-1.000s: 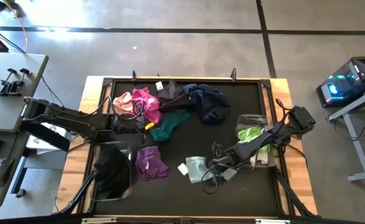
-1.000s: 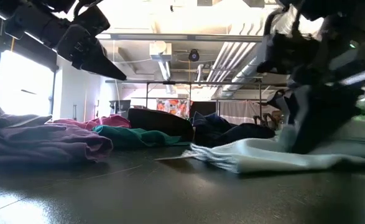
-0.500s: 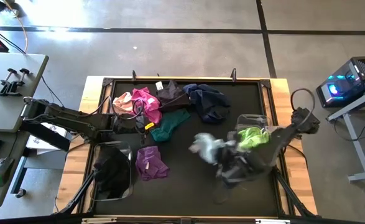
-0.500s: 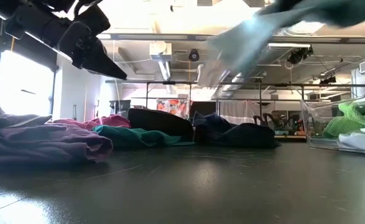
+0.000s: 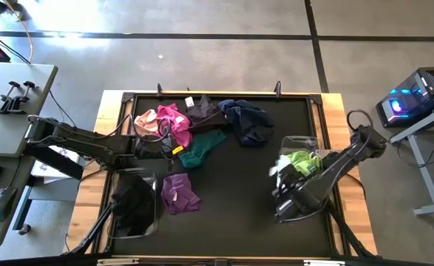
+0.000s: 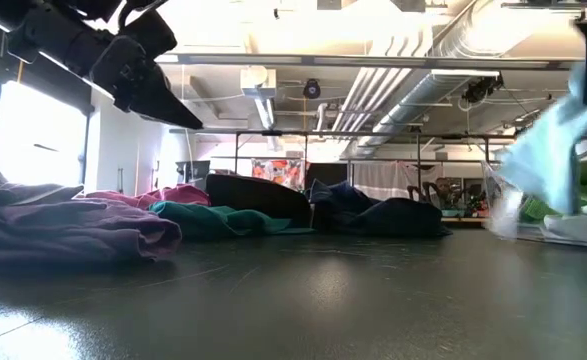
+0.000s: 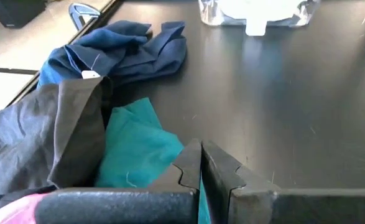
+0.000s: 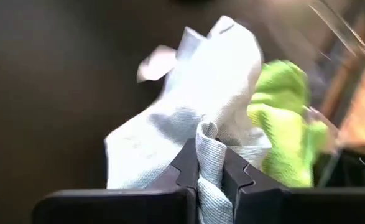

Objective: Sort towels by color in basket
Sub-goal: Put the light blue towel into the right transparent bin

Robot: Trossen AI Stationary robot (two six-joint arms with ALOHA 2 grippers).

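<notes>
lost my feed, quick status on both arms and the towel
Right gripper shut on pale mint towel, held up beside the clear bin with the lime towel. Left gripper shut, empty, waiting by the teal towel. Nothing in the way.

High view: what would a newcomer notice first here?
The right gripper, jaws shut on a pale mint towel, holds it off the table beside the clear bin with the lime towel on the right. A bright pile of towels lies at the far left of the mat.

Right gripper [image 8: 209, 163], lower right of frame, fingers clamping cloth; left gripper [image 7: 201, 167], fingers pressed together, hanging at left.
</notes>
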